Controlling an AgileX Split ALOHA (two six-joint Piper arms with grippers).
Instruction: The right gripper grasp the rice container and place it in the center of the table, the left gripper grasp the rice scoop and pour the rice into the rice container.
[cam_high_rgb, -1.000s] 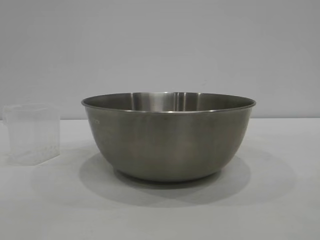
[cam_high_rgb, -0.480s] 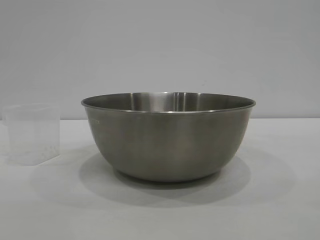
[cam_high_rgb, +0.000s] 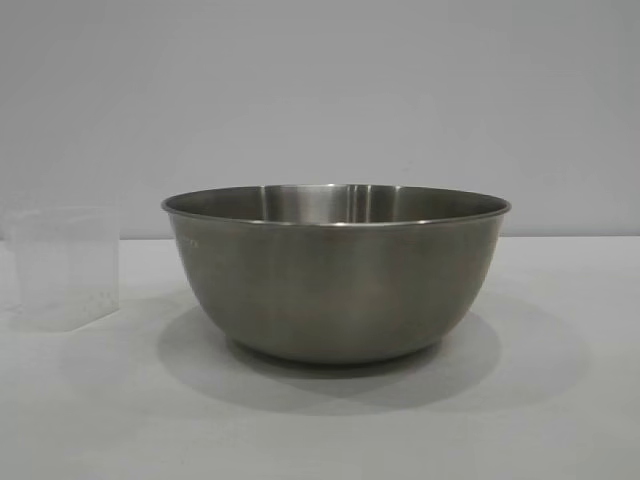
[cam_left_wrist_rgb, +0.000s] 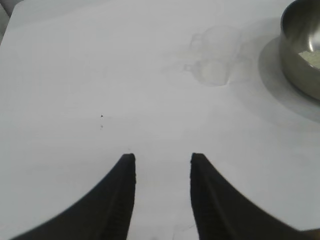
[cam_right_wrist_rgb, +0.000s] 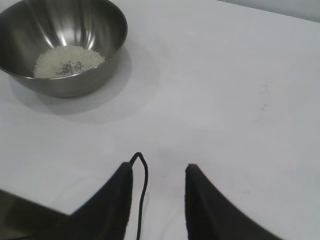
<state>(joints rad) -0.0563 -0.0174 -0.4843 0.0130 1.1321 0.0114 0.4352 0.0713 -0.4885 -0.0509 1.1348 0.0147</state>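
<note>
The rice container (cam_high_rgb: 336, 270), a wide steel bowl, stands on the white table (cam_high_rgb: 560, 400) in the middle of the exterior view. The right wrist view shows it (cam_right_wrist_rgb: 95, 25) with a flat heap of rice (cam_right_wrist_rgb: 67, 61) on its bottom. The rice scoop (cam_high_rgb: 62, 265), a clear plastic cup, stands upright on the table to the bowl's left; it also shows in the left wrist view (cam_left_wrist_rgb: 215, 55) beside the bowl's rim (cam_left_wrist_rgb: 300, 50). My left gripper (cam_left_wrist_rgb: 162, 157) is open and empty, well back from the scoop. My right gripper (cam_right_wrist_rgb: 160, 167) is open and empty, away from the bowl.
A thin black cable (cam_right_wrist_rgb: 142, 190) runs between the right gripper's fingers. A plain grey wall (cam_high_rgb: 320, 90) rises behind the table. The table's far edge (cam_left_wrist_rgb: 15, 10) shows in the left wrist view.
The rice scoop has not moved in the exterior view. The bowl has not moved.
</note>
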